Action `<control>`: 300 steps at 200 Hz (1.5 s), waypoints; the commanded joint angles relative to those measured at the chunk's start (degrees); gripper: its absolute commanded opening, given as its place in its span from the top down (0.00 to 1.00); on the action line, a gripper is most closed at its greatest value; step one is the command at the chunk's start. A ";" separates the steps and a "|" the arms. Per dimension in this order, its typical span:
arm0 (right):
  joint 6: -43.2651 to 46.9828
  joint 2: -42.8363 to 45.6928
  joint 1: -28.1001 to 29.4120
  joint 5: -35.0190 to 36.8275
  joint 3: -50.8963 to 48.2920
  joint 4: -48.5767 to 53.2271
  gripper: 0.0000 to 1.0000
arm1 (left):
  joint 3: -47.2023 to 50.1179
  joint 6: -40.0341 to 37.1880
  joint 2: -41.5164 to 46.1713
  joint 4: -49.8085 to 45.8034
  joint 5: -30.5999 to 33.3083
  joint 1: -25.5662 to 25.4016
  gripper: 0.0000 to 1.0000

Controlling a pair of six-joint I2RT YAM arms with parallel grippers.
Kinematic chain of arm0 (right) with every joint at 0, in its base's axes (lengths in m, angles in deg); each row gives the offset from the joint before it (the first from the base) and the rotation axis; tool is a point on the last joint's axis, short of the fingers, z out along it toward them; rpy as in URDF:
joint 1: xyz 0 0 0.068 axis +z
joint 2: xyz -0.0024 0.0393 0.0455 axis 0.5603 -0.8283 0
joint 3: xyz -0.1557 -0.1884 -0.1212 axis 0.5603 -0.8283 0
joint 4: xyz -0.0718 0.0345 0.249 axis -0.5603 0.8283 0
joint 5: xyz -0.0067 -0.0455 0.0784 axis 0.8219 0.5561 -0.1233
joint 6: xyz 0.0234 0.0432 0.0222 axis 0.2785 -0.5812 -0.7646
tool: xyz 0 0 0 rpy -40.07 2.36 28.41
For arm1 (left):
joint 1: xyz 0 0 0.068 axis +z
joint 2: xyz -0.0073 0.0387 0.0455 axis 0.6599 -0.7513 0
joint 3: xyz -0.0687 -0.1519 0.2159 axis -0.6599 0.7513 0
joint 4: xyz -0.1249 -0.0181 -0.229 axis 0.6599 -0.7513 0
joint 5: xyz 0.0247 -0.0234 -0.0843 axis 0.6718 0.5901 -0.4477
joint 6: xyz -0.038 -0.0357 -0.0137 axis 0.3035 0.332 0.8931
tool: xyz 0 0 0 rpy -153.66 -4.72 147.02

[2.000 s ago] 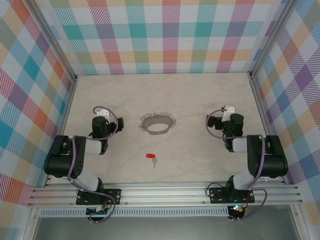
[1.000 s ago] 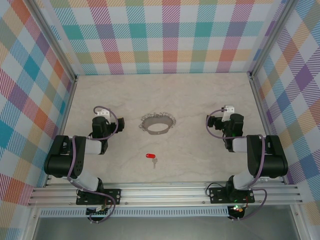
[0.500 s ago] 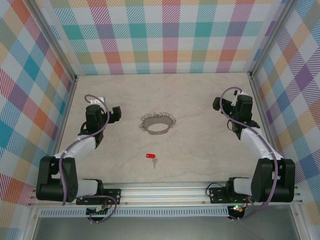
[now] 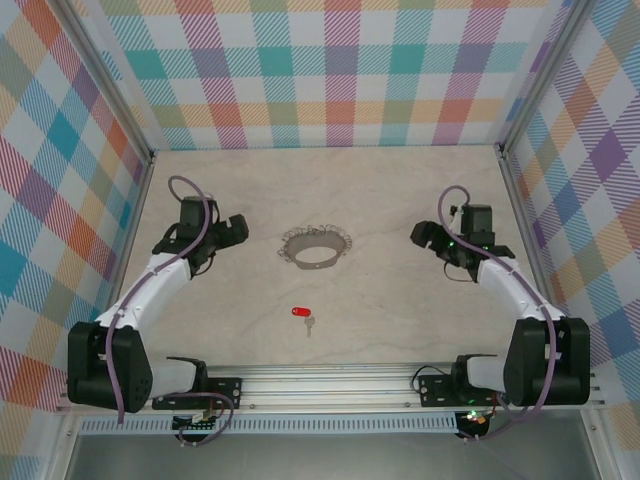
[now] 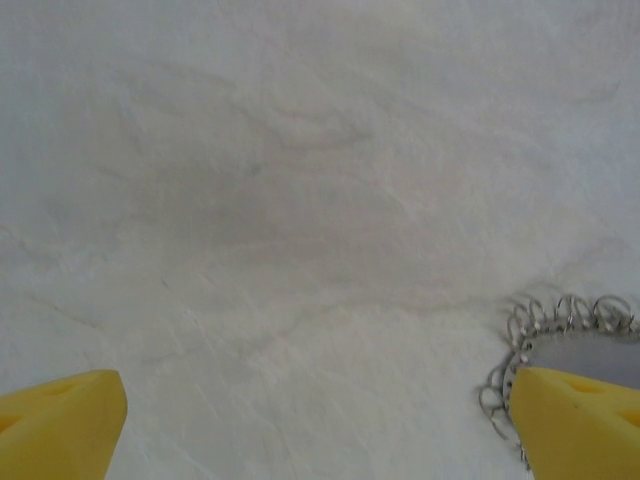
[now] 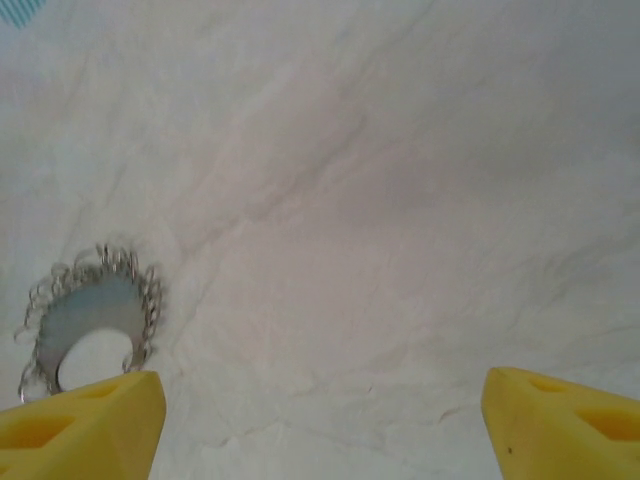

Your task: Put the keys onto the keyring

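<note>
Marble table (image 4: 400,310), left claw (image 4: 236,228), right claw (image 4: 418,236) inward-turned, flanking keyring (image 4: 317,246)

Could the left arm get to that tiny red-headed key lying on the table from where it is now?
Probably yes. The small silver key with the red oval head lies alone on the pale table, and nothing stands between it and the left gripper, whose fingers are open.

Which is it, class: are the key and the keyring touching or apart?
Apart. The top external view shows bare table between the key and the keyring.
</note>
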 commanded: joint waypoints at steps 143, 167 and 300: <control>-7.08 -9.60 24.31 2.79 3.74 -1.81 0.29 | -4.62 10.11 -2.62 -6.70 -2.00 -7.39 0.08; -7.80 -10.28 24.97 2.41 2.79 -5.13 0.32 | -7.62 9.34 -3.40 -9.51 -2.69 -8.79 0.11; -11.16 -5.39 25.43 6.90 -2.64 -6.41 0.32 | -26.36 -17.96 -25.76 -13.35 -5.73 -27.76 0.43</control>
